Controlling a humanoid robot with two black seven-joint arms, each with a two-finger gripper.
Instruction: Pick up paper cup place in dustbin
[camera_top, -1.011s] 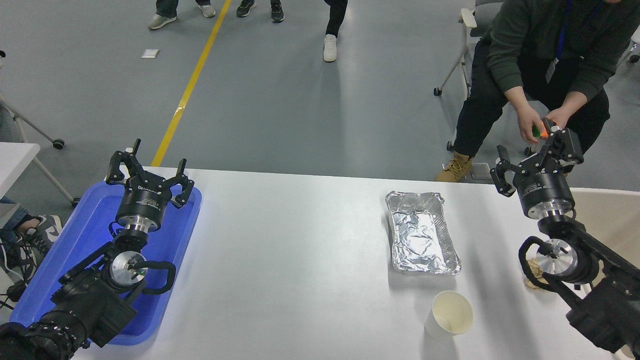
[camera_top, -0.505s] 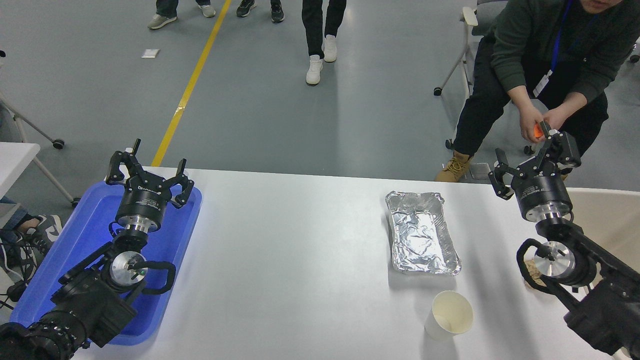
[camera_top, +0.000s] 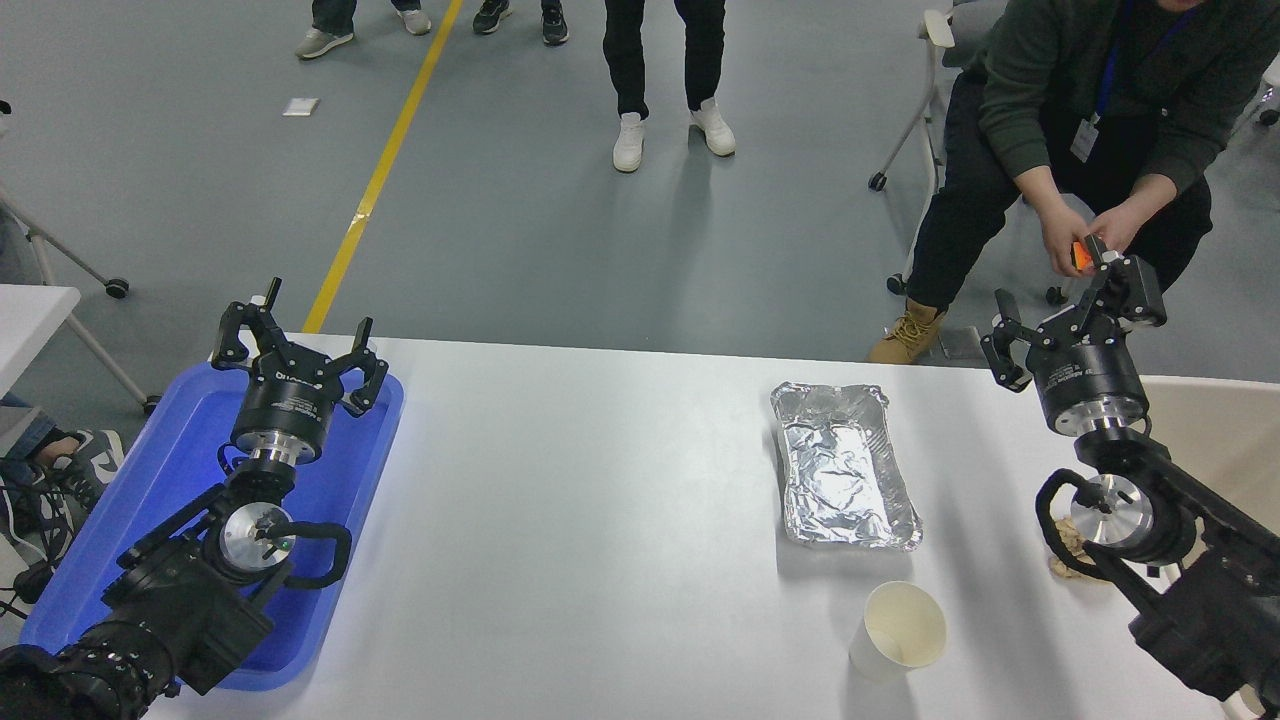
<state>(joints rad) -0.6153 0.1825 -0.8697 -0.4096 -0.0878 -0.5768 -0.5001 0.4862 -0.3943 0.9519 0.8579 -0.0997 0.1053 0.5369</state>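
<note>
A: Where does the paper cup (camera_top: 898, 629) lie from the right tool (camera_top: 1068, 308)?

B: Nearer and to the left, upright on the table (camera_top: 600, 520), mouth up. The right tool, fingers apart and empty, is high at the far right, by the dustbin (camera_top: 1215, 430); it is the closer arm.

A: The left tool (camera_top: 296, 347)?

B: Spread open, parked over the blue tray (camera_top: 100, 520).

A: Counts?

B: One cup, one dustbin, one foil tray (camera_top: 843, 465), one paper wad (camera_top: 1068, 545).

The right gripper (camera_top: 1068, 318) has stayed in place; a walker's shoes (camera_top: 672, 133) neared.
</note>
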